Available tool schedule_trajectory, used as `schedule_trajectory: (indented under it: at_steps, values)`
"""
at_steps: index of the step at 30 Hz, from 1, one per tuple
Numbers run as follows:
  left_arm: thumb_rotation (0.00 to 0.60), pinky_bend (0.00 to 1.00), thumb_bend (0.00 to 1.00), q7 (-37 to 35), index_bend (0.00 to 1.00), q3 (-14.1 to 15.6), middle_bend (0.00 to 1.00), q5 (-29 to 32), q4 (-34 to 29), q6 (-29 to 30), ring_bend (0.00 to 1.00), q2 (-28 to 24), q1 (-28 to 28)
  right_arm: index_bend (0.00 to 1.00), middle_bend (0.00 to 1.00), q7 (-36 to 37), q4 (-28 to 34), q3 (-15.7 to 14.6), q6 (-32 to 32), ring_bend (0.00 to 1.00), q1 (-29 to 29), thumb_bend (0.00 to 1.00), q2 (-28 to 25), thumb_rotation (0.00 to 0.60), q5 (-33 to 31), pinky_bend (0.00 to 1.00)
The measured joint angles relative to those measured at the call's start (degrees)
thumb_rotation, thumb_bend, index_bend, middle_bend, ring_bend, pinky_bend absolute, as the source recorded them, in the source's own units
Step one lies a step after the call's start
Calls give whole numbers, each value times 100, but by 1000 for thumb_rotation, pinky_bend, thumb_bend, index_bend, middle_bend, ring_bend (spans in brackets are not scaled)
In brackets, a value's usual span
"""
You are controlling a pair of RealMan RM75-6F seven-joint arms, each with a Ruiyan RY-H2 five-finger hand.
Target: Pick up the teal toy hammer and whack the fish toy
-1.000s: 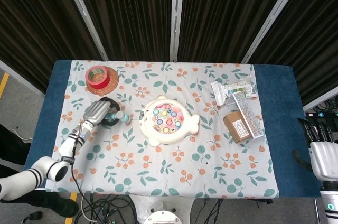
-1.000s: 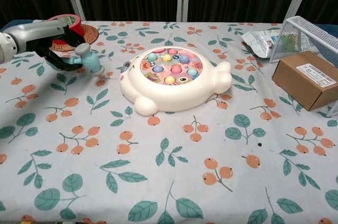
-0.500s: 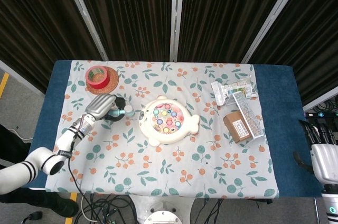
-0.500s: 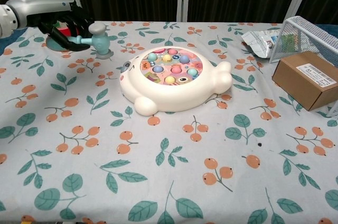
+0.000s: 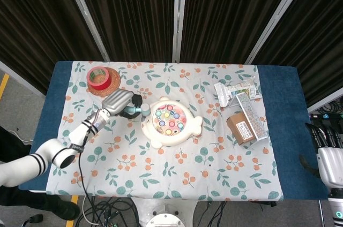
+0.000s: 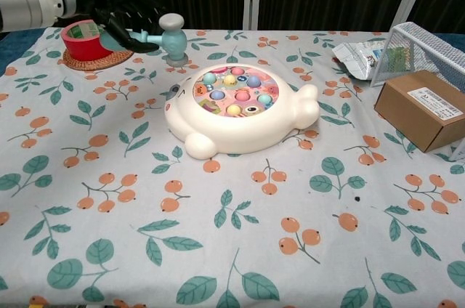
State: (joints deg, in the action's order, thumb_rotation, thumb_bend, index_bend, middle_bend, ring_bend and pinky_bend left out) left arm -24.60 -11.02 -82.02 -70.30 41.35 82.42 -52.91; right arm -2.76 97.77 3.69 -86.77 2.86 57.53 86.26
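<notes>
Your left hand (image 6: 120, 14) grips the teal toy hammer (image 6: 166, 34) by its handle, in the air just left of the white round fish toy (image 6: 236, 108) with coloured buttons. Your right hand (image 5: 328, 154) is beside the table (image 5: 278, 130); its state I cannot tell.

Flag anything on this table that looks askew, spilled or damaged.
Nothing stands out. The fish toy lies flat, the teal toy hammer is held aloft in the left hand, and the cardboard box looks intact.
</notes>
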Motion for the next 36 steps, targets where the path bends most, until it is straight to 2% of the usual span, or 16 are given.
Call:
schedule_trajectory:
  at_steps: [8, 19, 30, 36]
  values:
    - [600, 438, 503, 245, 654, -139, 601, 309, 318, -581, 455, 323, -520, 40, 126, 39, -23, -13, -2, 0, -26, 207, 4, 600, -10, 0]
    - [600, 443, 509, 732, 661, -113, 601, 727, 671, -940, 455, 723, -770, 41, 126, 140, -87, -17, -16, 0, -70, 207, -10, 600, -46, 0]
    - [600, 446, 509, 733, 661, -247, 601, 937, 289, -873, 455, 446, -761, 41, 126, 195, -133, -3, -38, 0, -88, 207, -1, 600, -43, 0]
    - [600, 446, 509, 796, 661, -184, 601, 996, 420, -966, 455, 566, -795, 40, 126, 204, -141, -5, -31, 0, -101, 207, 1, 600, -64, 0]
